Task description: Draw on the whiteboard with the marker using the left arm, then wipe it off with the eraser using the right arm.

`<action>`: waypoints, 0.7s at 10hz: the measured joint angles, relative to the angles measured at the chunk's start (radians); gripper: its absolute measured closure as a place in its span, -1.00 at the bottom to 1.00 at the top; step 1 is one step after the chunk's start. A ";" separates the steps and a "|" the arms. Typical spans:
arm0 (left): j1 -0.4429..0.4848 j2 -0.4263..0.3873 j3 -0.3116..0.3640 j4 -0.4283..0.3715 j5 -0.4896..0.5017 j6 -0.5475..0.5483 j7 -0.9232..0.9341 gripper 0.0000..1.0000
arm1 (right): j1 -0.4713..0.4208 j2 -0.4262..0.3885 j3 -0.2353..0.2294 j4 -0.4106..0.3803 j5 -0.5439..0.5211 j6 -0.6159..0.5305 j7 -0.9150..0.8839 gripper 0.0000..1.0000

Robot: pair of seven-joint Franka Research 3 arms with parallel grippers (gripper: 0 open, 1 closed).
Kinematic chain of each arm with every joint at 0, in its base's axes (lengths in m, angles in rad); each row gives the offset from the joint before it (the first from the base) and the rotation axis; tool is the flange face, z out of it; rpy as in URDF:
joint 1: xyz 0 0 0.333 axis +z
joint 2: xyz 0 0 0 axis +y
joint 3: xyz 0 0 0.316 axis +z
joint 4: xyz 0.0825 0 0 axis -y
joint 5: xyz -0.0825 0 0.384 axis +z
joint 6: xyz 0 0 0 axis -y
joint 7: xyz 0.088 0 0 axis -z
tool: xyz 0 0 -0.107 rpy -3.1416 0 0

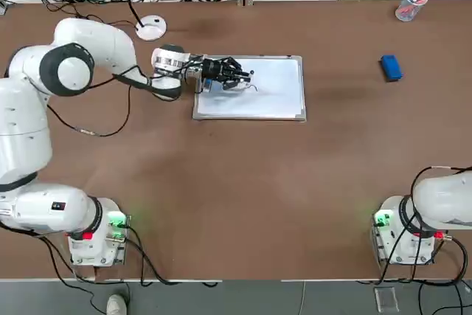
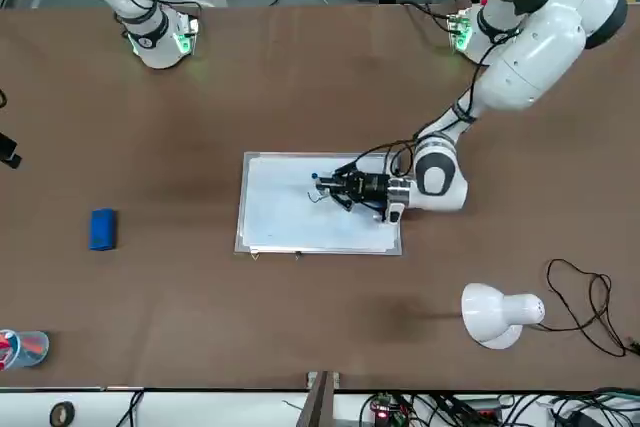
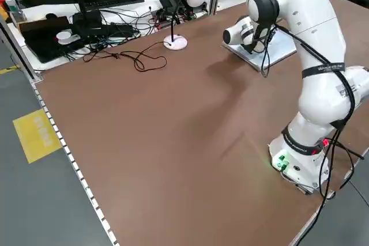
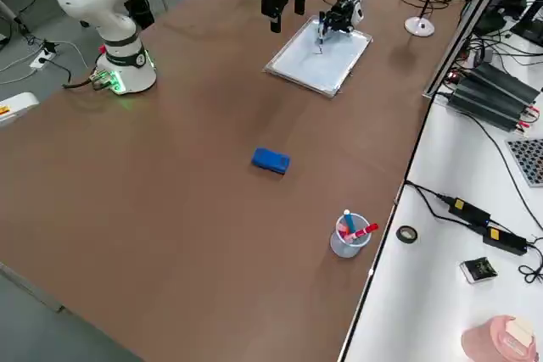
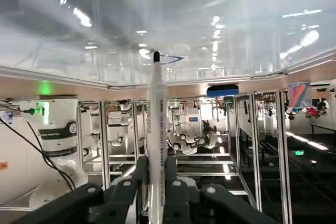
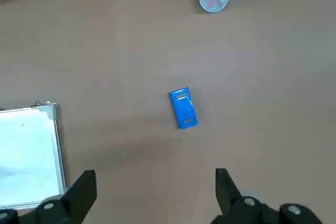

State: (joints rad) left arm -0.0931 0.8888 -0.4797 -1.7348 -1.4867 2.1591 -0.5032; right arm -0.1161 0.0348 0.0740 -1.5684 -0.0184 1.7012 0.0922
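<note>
From where I stand, the left arm's black metal two-finger gripper (image 5: 156,182) is over the whiteboard, its jaws clenched on a slim, smooth white plastic marker (image 5: 157,129), one finger on either side of the barrel. The marker's dark tip is at the glossy surface of the flat rectangular whiteboard (image 1: 258,97), which has a thin silver-grey metal frame and lies on the smooth brown tabletop (image 1: 221,197). A short, thin curved blue line (image 5: 173,59) shows on the board just beside the tip. The right arm's black angular gripper (image 6: 157,198) is above the table, its two fingers spread wide apart with nothing between them. The small blue rounded block of an eraser (image 1: 391,68) lies on the bare table, well apart from the board, between it and a clear, tapered plastic cup (image 4: 349,239) of red and blue-capped pens.
</note>
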 joint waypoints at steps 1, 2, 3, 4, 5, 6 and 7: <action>0.001 0.000 0.001 0.004 0.005 0.000 -0.002 0.67 | 0.000 0.000 0.000 0.000 0.000 0.003 0.000 -1.00; 0.001 0.001 0.004 0.008 0.008 0.001 -0.002 0.67 | 0.000 0.000 0.000 0.000 0.000 0.006 0.000 -1.00; 0.000 0.003 0.005 0.013 0.009 0.002 -0.002 0.67 | 0.000 0.000 0.000 0.000 0.000 0.008 0.000 -1.00; -0.002 0.005 0.007 0.020 0.010 0.003 -0.003 0.67 | 0.000 0.000 0.000 0.000 0.000 0.010 0.000 -1.00; -0.005 0.006 0.012 0.028 0.011 0.004 -0.009 0.67 | 0.000 0.000 -0.001 0.000 0.000 0.011 0.000 -1.00; -0.008 0.006 0.016 0.036 0.014 0.006 -0.027 0.67 | 0.000 0.000 -0.001 0.000 0.000 0.011 0.000 -1.00; -0.008 0.005 0.018 0.046 0.031 0.010 -0.058 0.67 | 0.000 0.000 -0.001 -0.001 0.000 0.011 0.000 -1.00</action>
State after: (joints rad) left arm -0.1015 0.8941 -0.4616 -1.6889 -1.4559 2.1696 -0.5617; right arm -0.1163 0.0349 0.0732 -1.5691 -0.0184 1.7125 0.0920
